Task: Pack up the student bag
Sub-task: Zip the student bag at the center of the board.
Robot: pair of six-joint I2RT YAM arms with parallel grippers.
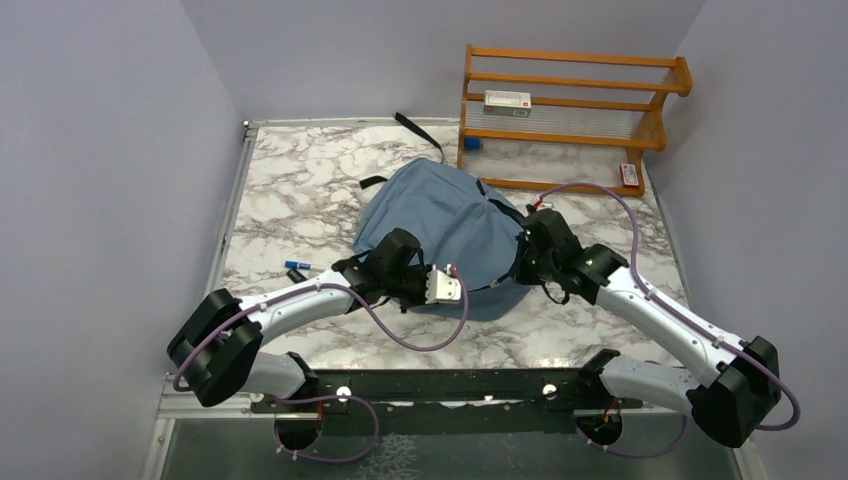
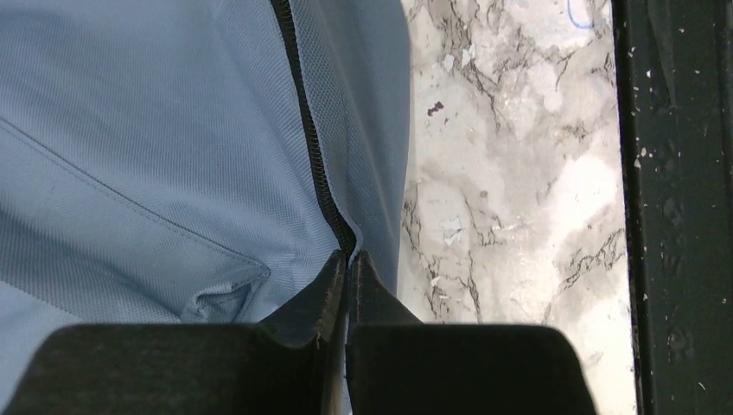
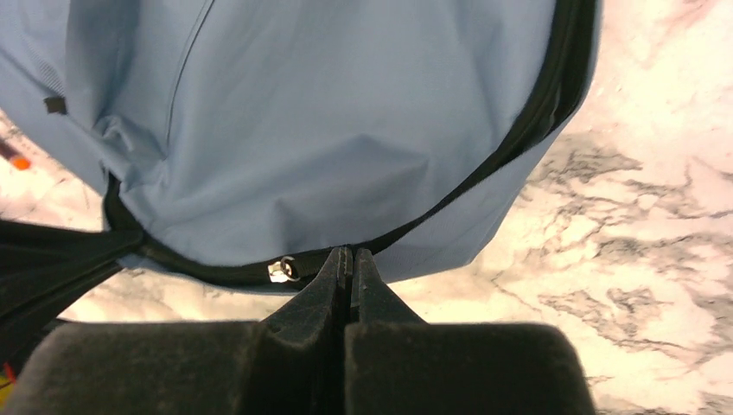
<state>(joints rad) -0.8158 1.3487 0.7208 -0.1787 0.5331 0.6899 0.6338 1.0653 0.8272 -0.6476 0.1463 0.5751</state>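
The student bag (image 1: pixel 450 225) lies flat in the middle of the marble table, dusty blue with black straps. My left gripper (image 1: pixel 458 290) is at its near edge. In the left wrist view the left gripper (image 2: pixel 348 259) is shut, its tips pinched together where the bag's dark zipper line (image 2: pixel 307 138) runs into them. My right gripper (image 1: pixel 522 255) is at the bag's right edge. The right wrist view shows the right gripper (image 3: pixel 350 255) shut on the black zipper trim (image 3: pixel 484 173), just right of a silver zipper slider (image 3: pixel 281 270).
A wooden rack (image 1: pixel 575 110) stands at the back right with a white box (image 1: pixel 508 100) on a shelf and a small red-and-white item (image 1: pixel 629 175) at its foot. A blue pen (image 1: pixel 297 266) lies left of the bag. A black rail (image 2: pixel 674 207) runs along the near table edge.
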